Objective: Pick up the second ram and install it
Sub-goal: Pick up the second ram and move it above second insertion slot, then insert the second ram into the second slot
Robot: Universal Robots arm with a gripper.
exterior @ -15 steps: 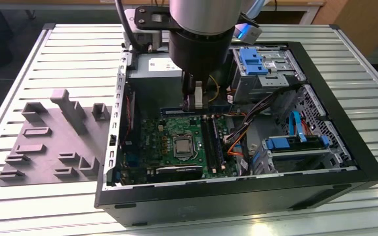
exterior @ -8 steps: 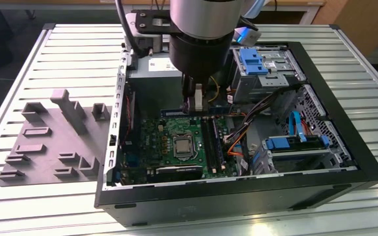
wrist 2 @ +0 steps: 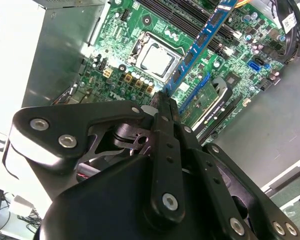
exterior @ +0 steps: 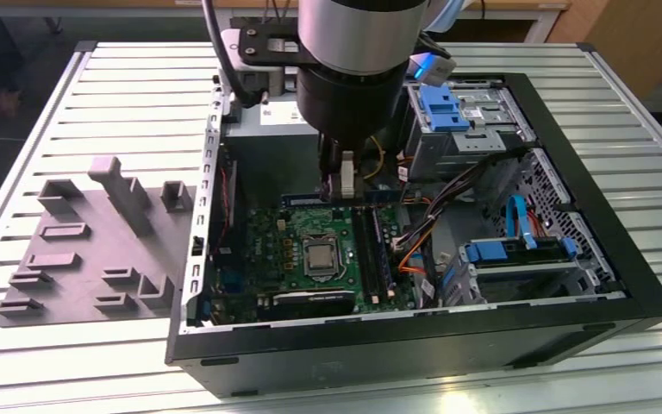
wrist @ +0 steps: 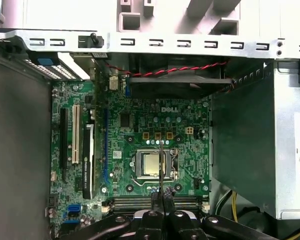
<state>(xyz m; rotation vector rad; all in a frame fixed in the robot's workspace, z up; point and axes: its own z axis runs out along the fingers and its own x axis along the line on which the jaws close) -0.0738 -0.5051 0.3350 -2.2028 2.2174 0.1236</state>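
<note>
A: Since the second ram (wrist 2: 197,47) is the thing to watch, where's it sit?
B: Clamped in the gripper (wrist 2: 165,100), jaws drawn narrow on its flat sides. In the second wrist view the blue stick w/ its row of chips runs out from the tips, slanting across the pic, above the green mobo (wrist 2: 115,45).
A: Seated in a slot?
B: Can't tell. In the first wrist view it's edge-on, a thin line crossing the CPU socket (wrist: 153,165), and the tips are just beside the long black slots (wrist: 135,202) at the board's edge.
A: And the arm?
B: Per the exterior view, the arm (exterior: 360,86) comes straight down into the open PC case (exterior: 423,345), gripper low inside, near the grey metal box (exterior: 268,151) next to the board.
A: Outside the case?
B: Grey holder block (exterior: 90,259) on the slatted surface (exterior: 113,95), on the exterior view's left, just beside the case wall. Inside, cables (exterior: 423,233) and blue drive brackets (exterior: 446,112) fill the case's other side, on the exterior view's right.
</note>
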